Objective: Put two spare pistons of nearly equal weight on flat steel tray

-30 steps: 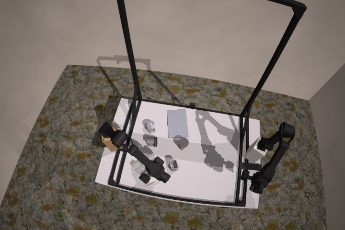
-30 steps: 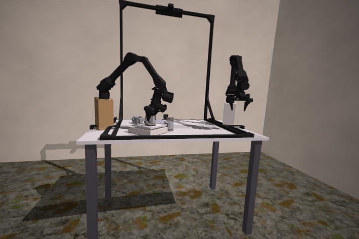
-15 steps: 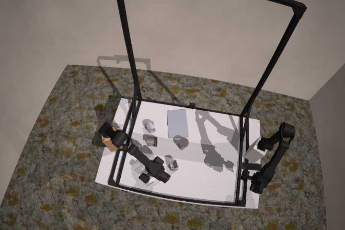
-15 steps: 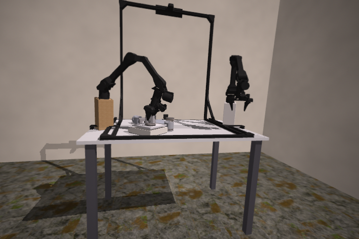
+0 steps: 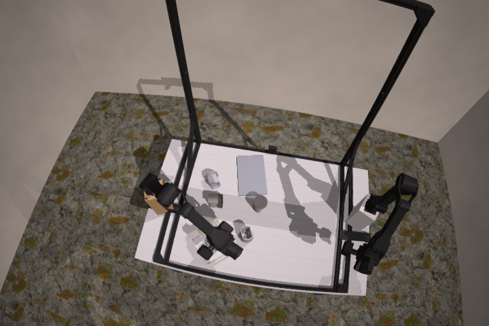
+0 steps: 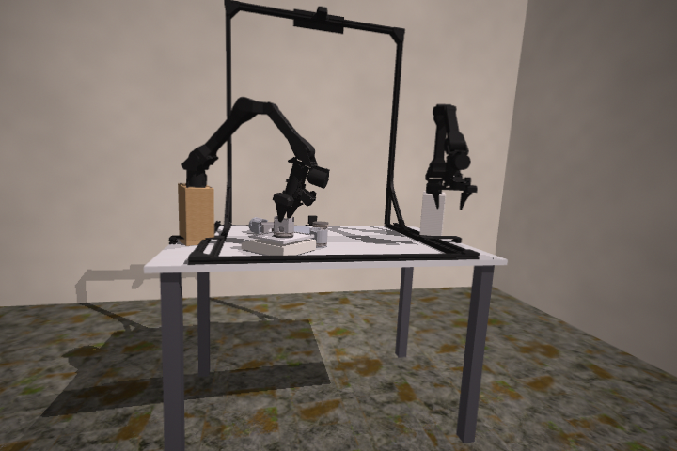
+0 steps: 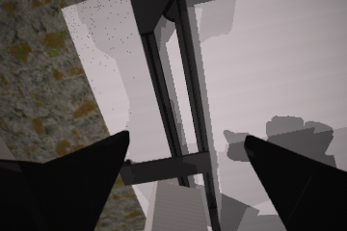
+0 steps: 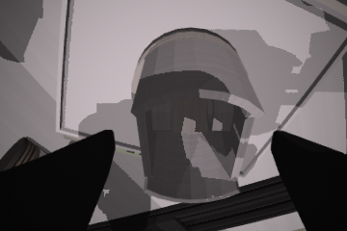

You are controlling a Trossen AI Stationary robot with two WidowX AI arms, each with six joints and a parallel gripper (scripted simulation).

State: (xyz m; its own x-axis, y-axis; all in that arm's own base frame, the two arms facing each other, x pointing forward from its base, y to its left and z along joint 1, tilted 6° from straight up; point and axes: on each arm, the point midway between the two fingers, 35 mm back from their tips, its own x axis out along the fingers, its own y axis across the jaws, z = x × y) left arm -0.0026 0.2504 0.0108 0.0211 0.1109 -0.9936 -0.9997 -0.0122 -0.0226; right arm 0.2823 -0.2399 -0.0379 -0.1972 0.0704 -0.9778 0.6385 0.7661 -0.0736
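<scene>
A grey piston (image 6: 283, 225) (image 8: 191, 53) stands crown down on the pan of the white scale (image 6: 275, 247) (image 8: 96, 58). My right gripper (image 6: 285, 216) (image 8: 193, 140) is open around its upper part, with gaps at both sides. The flat steel tray (image 5: 251, 174) lies at the back with no piston on it. Beside it, a silver piston (image 5: 212, 178) and a brownish piston (image 5: 214, 200) lie on their sides. Another brown-topped piston (image 5: 259, 203) stands close to the tray's front edge. A hollow-side-up piston (image 5: 246, 233) stands near the scale. My left gripper (image 6: 449, 206) (image 7: 188, 138) is open and empty.
Black frame rails (image 5: 252, 281) (image 7: 191, 91) edge the work area, with uprights at both sides. The right arm's hand hides much of the scale in the top view. The left hand hangs in the air near its white pedestal (image 5: 362, 216) (image 6: 432, 215).
</scene>
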